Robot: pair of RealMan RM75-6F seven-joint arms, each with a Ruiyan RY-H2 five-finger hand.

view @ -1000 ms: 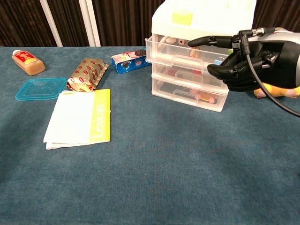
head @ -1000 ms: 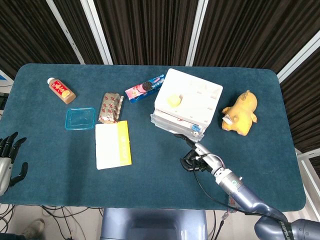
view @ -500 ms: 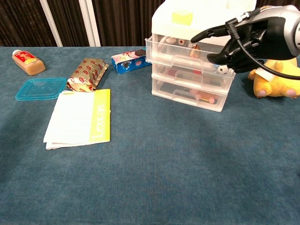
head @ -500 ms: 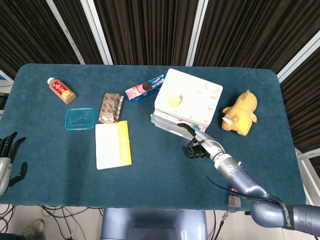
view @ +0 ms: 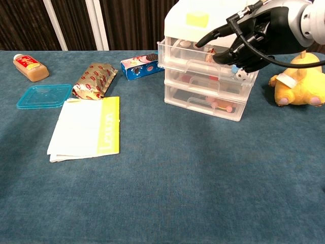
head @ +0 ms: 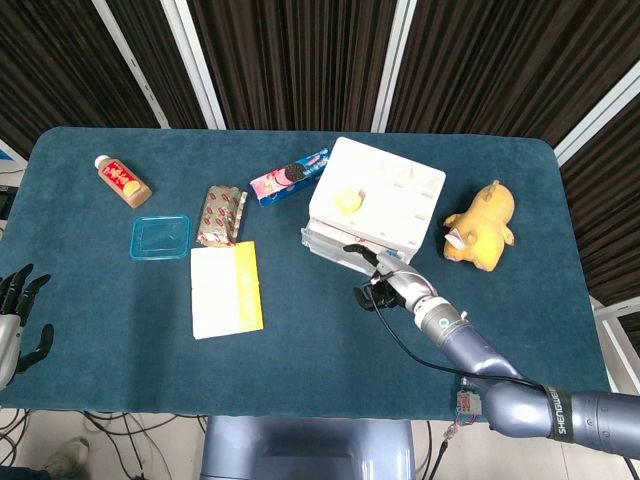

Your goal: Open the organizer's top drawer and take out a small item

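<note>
While the left hand (head: 14,318) hangs off the table's (head: 100,350) left edge with its fingers spread and nothing in them, the things on the blue cloth run rightward from a small brown bottle (head: 121,180). Next come a clear teal lid (head: 160,237), a patterned snack packet (head: 221,215), a white and yellow booklet (head: 226,290) and a blue cookie box (head: 288,177). The white three-drawer organizer (view: 213,56) stands right of centre, a yellow block (view: 197,19) on its top. Its top drawer (view: 203,55) appears pulled slightly forward, small items dimly visible inside. The right hand (view: 244,38) is at that drawer's front, one finger extended over the rim; whether it grips anything cannot be told. A yellow plush toy (head: 482,226) sits farthest right.
</note>
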